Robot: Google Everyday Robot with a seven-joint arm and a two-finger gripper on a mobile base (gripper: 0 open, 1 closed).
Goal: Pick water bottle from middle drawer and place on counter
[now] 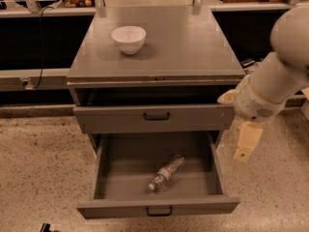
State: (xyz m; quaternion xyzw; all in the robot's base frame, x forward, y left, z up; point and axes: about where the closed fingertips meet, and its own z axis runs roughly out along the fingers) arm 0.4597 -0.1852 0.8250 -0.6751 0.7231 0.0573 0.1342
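The water bottle (166, 172) lies on its side in the open middle drawer (212, 170), cap toward the front left. The drawer is pulled far out at the bottom of the grey cabinet. The counter (188, 42) is the cabinet's flat top. My gripper (243, 146) hangs from the white arm (280, 76) to the right of the cabinet, just outside the drawer's right wall and above floor level. It is apart from the bottle and holds nothing that I can see.
A white bowl (128, 38) stands on the counter's back left. The upper drawer (154, 116), with a taller front panel, is slightly open above the middle drawer. Speckled floor (43, 173) surrounds the cabinet. Dark shelving and a cable run along the back.
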